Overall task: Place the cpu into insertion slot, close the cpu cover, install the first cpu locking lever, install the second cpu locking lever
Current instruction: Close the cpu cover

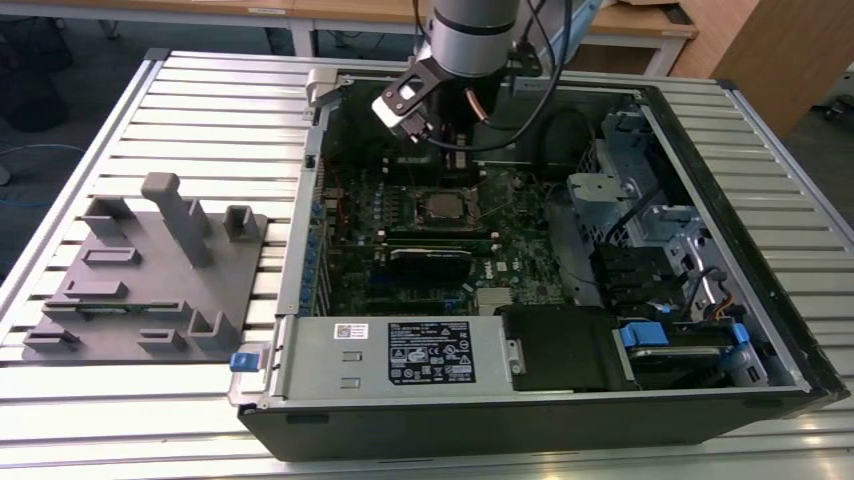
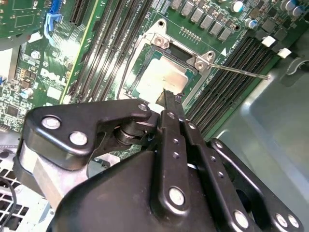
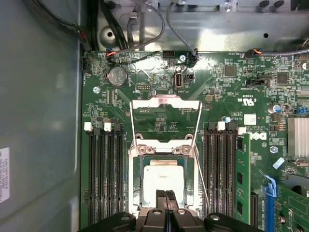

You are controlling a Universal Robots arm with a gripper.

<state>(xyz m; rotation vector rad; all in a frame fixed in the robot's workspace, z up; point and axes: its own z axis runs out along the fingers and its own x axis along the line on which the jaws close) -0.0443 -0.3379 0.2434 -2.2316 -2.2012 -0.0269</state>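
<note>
Black gripper (image 3: 166, 194) links are crowding your nearest view, and the two fingers are pressing flat together with nothing between them. Their tips are hanging right over the near edge of the cpu (image 3: 164, 178).

The cpu is lying flat inside the insertion slot (image 3: 136, 183), pale metal top facing up. I'm judging it light, stiff and thin. That smooth lid is probably slippery and the underside is likely delicate, so the opposite edges are your hold, not the face.

Just beyond it the cpu cover (image 3: 166, 100) seems to be standing open on its hinge, with the green board showing through its window. It looks like springy sheet metal, best pushed at its free edge.

A thin locking lever (image 3: 203, 183) is running along one side of the slot.

Counting now: one cpu, one slot, one cover, and one lever rod I'm sure of. Black memory slots (image 3: 104, 174) are flanking the socket, four to a side as far as I can count. All of it is sitting in one open tower case (image 1: 507, 425).
</note>
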